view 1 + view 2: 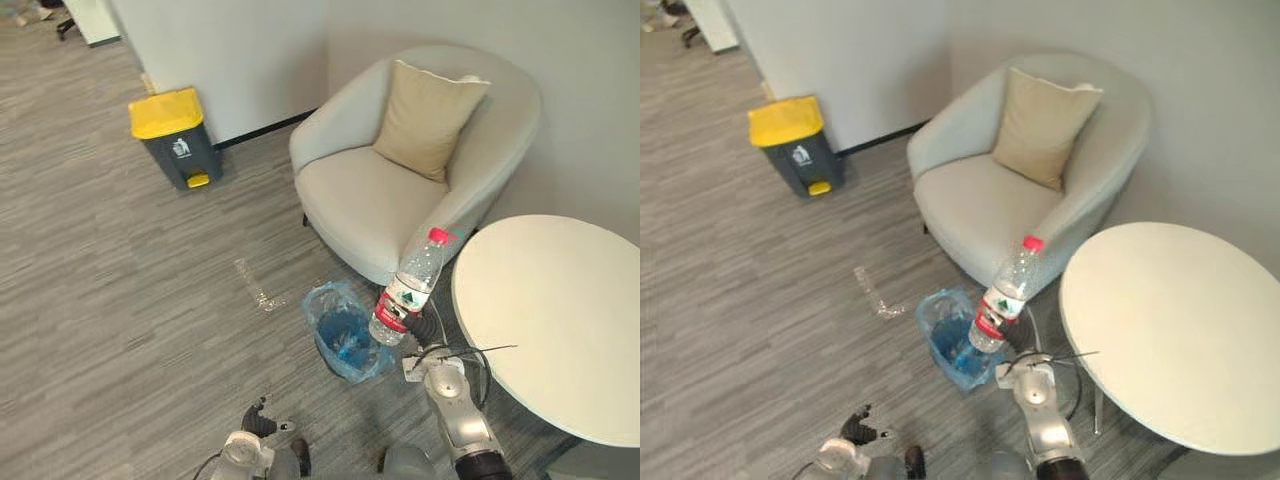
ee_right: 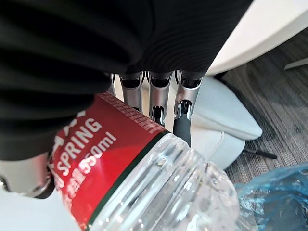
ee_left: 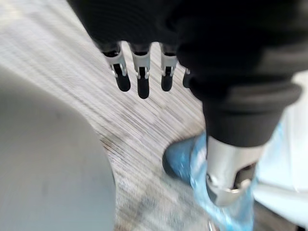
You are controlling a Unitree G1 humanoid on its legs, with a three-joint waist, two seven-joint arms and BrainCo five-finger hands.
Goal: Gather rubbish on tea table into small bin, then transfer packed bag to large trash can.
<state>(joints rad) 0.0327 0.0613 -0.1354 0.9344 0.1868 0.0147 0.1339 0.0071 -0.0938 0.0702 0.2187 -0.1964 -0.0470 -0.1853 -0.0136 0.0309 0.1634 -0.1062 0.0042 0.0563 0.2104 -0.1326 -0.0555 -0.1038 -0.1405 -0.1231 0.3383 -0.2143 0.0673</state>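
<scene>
The right hand (image 2: 155, 89) is closed round a clear plastic water bottle (image 1: 405, 295). Its fingers (image 2: 182, 122) curl along one side of the red label, dark tips lying against the plastic at the label's edge, and the thumb (image 2: 24, 175) sits on the opposite side, so the bottle's lower half is pinched between them. The bottle is off the table and tilted: its red cap (image 1: 437, 236) points up and to the far right, and its base hangs over the right rim of the small bin (image 1: 345, 345), which stands on the floor lined with a blue bag, just left of the round tea table (image 1: 560, 330) and just in front of the armchair (image 1: 390, 200).

The left hand (image 1: 262, 420) hangs low at the near edge, left of the bin, its fingers (image 3: 139, 72) straight and a little apart, holding nothing.

A tan cushion (image 1: 430, 115) leans in the armchair. The large trash can (image 1: 175, 135) – grey with a yellow lid – stands by the far wall on the left, well apart from the bin. A scrap of clear plastic (image 1: 255, 285) lies on the floor between them.
</scene>
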